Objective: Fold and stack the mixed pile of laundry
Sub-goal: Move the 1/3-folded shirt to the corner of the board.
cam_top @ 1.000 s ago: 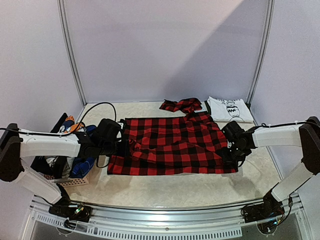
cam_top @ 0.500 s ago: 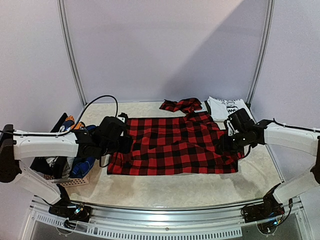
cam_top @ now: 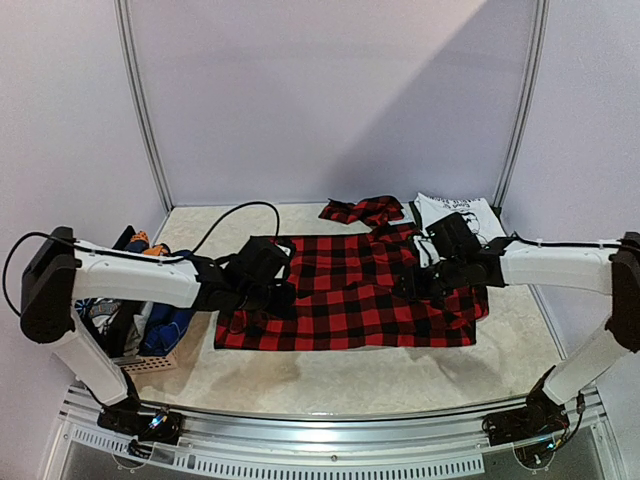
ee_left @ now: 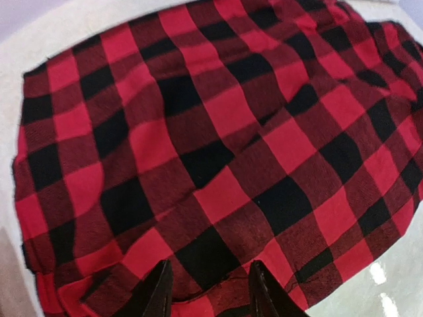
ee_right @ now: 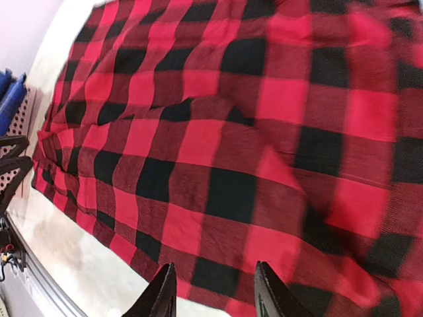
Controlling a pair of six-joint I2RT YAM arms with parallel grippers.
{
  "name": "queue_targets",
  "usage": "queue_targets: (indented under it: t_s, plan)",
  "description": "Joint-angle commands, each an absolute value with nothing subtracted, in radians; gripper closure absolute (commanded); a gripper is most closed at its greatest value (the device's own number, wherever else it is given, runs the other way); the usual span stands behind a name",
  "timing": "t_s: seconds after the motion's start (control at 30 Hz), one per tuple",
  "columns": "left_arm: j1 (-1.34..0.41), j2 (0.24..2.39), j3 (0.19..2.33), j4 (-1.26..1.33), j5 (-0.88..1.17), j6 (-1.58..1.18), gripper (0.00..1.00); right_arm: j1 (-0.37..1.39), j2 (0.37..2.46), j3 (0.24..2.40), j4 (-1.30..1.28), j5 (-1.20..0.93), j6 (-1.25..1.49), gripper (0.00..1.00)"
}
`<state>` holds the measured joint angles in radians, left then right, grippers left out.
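Note:
The red-black plaid shirt (cam_top: 350, 295) lies spread flat on the table's middle, one sleeve (cam_top: 362, 209) bunched at the back. My left gripper (cam_top: 278, 292) hovers over the shirt's left part, jaws apart and empty; in the left wrist view (ee_left: 210, 294) plaid cloth (ee_left: 218, 132) fills the frame under the fingertips (ee_left: 160, 290). My right gripper (cam_top: 413, 282) is over the shirt's right part, open and empty; the right wrist view (ee_right: 215, 294) shows the shirt (ee_right: 225, 132) and its near hem. A folded white printed T-shirt (cam_top: 460, 216) lies at the back right. More garments (cam_top: 160, 325) are piled at the left.
A small perforated basket (cam_top: 150, 363) stands at the left edge under the blue and orange garments. It also shows at the left of the right wrist view (ee_right: 16, 105). Bare pale table (cam_top: 350, 375) lies in front of the shirt. Wall posts stand at the back corners.
Both grippers have moved inward from the shirt's side edges to over its body. The shirt's right edge has shifted slightly.

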<state>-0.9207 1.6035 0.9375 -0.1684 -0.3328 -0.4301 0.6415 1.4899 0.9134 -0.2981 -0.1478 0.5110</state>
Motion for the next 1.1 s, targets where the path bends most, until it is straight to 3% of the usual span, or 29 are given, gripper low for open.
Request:
queue_targets:
  t_s: [0.0,0.4,1.07]
  plan:
    - [-0.932,1.674,0.970,-0.114,-0.251,-0.421,0.61,0.667,1.619,0.964,-0.216,-0.213,0.516,0.62]
    - [-0.933,1.797,0.954,-0.049,-0.216,-0.442,0.64,0.672,1.819,1.001,-0.267,-0.163,0.548,0.69]
    - [-0.947,1.823,0.820,0.042,-0.202,-0.490,0.69,0.705,1.841,0.901,-0.297,-0.148,0.627,0.71]
